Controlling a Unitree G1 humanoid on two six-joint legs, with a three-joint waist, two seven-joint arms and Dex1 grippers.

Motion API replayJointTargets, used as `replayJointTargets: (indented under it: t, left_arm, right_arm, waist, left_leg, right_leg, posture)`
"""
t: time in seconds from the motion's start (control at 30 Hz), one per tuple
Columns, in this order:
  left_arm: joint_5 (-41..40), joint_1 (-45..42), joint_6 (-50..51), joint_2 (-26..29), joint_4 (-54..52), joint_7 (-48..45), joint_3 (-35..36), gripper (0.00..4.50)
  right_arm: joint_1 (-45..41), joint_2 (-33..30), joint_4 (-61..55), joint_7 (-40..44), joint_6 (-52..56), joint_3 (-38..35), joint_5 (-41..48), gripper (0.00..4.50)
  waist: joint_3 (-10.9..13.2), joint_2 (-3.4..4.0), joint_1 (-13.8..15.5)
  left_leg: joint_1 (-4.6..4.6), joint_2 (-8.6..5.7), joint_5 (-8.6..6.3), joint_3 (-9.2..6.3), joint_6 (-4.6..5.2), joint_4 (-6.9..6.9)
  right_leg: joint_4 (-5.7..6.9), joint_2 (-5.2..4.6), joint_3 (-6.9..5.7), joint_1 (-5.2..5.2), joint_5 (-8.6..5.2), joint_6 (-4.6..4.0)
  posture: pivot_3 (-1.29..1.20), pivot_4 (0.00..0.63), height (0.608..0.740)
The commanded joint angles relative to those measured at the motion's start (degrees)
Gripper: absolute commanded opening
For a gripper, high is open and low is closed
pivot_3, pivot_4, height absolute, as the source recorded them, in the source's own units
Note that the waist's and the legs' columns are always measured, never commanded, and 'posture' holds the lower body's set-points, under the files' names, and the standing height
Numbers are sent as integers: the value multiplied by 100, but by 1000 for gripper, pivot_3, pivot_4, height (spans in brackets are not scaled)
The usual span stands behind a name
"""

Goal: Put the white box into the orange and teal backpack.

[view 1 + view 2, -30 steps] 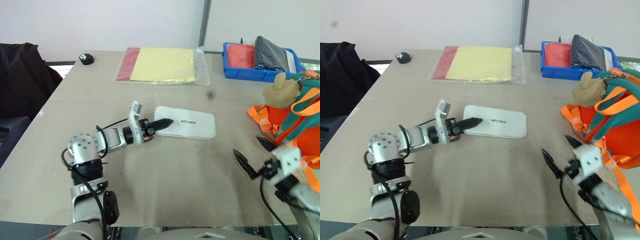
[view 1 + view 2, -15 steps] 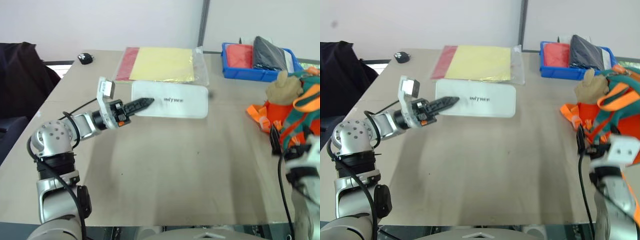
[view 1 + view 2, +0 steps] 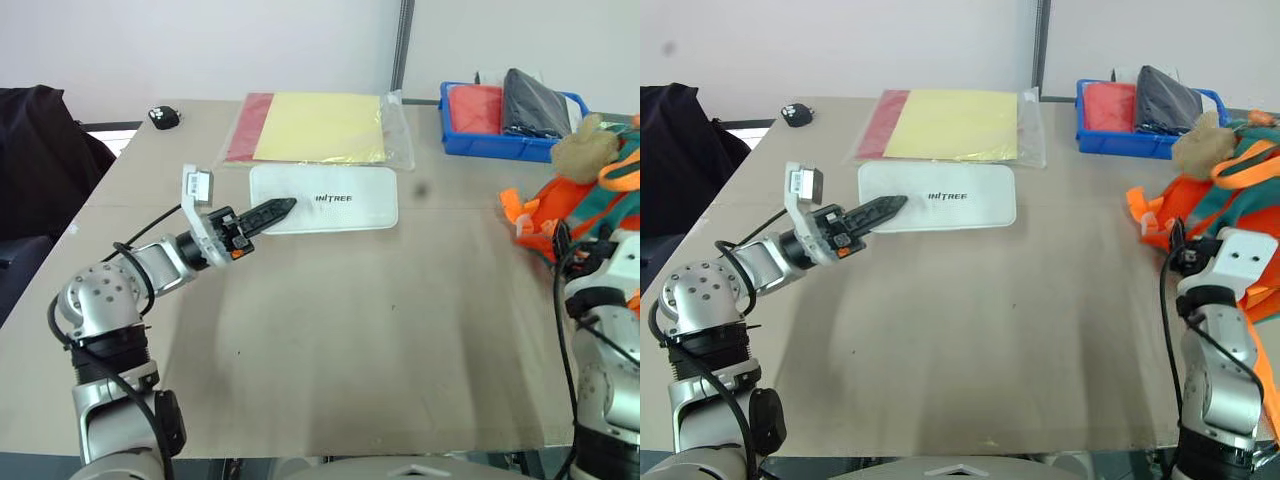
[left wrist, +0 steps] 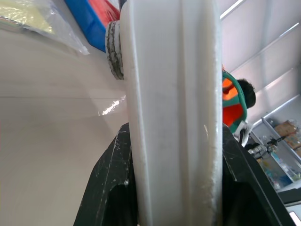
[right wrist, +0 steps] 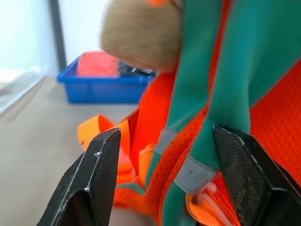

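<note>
Left gripper (image 3: 283,208) pinches the short end of the white box (image 3: 335,198), fingers clamped across its thickness, box sticking out past the tips, apparently lifted off the tan table (image 3: 380,330). Box looks stiff, light, smooth plastic, probably slippery, so an end pinch could let it swivel; a hold nearer the middle of a long edge seems safer. Flat white rectangle, rounded corners, small dark lettering on top. Beyond the box lies a yellow sheet in a clear sleeve (image 3: 322,128); far off to the gripper's right is a blue bin (image 3: 500,130). Right gripper (image 5: 165,181) is spread, fingers either side of a teal strap of the orange and teal backpack (image 3: 1230,215), not yet pinching. Backpack is soft, floppy mesh; tan plush toy (image 3: 1202,150) just past those fingers.
</note>
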Motion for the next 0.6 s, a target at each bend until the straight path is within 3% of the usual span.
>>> replayJointTargets:
  t: [0.03,0.17,0.27,0.6]
  left_arm:
    - [-273,11,-182,-25,-267,103,234,1202]
    - [-312,21,-213,-47,-274,138,191,1202]
    - [-293,-41,-230,-26,-214,129,130,1202]
    - [-331,-9,-265,-80,-243,215,130,1202]
  right_arm:
    - [272,94,-386,-176,-329,-59,-252,2922]
    - [525,167,-584,-230,-595,-68,-459,2922]
    - [608,265,-778,-346,-683,-3,-626,4367]
    - [198,475,-723,-721,-709,14,-866,4367]
  waist:
    - [3,5,4]
    - [11,17,16]
    - [8,13,18]
    - [9,16,7]
  left_leg:
    - [0,0,0,0,0,4]
    - [-6,0,0,0,1,22]
    - [-7,0,0,-1,1,24]
    - [-9,0,0,-7,0,21]
  right_leg:
    - [1,0,1,2,-3,6]
    - [5,0,2,2,-11,21]
    - [8,1,1,1,-11,21]
    - [5,9,6,0,-7,12]
  posture:
    - [0,150,645]
    - [0,150,645]
    - [0,150,645]
    - [0,150,645]
